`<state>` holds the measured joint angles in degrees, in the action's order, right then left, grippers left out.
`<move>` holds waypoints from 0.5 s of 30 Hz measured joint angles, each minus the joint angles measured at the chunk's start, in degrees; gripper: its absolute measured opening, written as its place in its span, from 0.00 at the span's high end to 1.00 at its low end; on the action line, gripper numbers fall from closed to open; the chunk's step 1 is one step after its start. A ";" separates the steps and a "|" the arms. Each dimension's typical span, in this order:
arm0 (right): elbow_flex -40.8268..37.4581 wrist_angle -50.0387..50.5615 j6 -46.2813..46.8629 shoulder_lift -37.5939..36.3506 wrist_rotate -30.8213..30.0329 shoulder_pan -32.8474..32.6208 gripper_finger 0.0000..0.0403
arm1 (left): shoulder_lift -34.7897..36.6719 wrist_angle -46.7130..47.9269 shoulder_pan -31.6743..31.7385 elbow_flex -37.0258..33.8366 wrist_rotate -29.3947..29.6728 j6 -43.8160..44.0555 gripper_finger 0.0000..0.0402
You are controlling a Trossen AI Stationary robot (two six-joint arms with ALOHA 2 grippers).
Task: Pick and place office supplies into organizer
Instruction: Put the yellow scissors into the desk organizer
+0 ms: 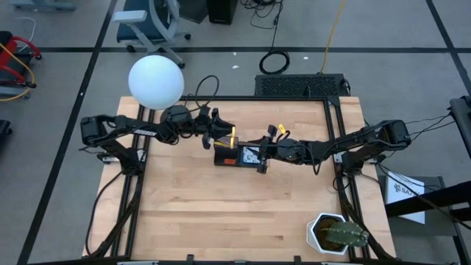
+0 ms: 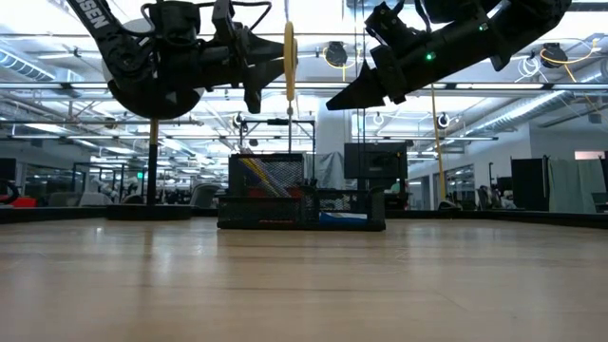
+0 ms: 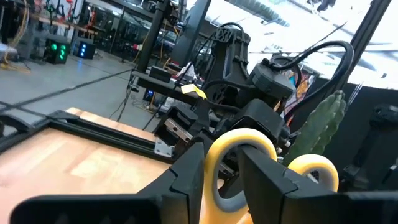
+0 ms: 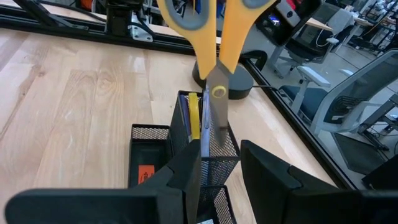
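Left gripper (image 3: 221,177) is clamping the yellow-handled steel scissors (image 4: 210,68) through a handle loop; I'm seeing them hanging vertical, blades pointing down into the taller section of the black wire-mesh desk organizer (image 1: 237,155), where slim pens (image 4: 194,121) are standing. Right gripper (image 1: 262,163) is hovering just beside it, fingers apart, holding nothing.

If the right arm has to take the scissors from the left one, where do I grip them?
Take the yellow-handled scissors by the closed blades just below the pivot screw, coming in level from the right gripper's side. The left gripper fills a handle loop, while the blades hang straight down, a flat strip above the organizer, facing the open right fingers.
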<state>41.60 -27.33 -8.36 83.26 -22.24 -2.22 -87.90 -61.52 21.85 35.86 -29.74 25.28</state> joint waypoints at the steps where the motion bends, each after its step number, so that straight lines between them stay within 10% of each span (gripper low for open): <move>1: 0.00 0.01 0.00 0.00 0.00 0.00 0.74 | 0.00 0.00 0.00 0.00 -0.01 1.12 0.74; 15: 0.00 0.00 0.00 0.00 0.02 0.00 0.74 | 0.07 4.06 -0.39 0.00 -0.16 3.08 0.74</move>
<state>41.60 -27.33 -8.36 83.26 -22.22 -2.22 -87.83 -57.46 21.45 35.86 -29.89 28.36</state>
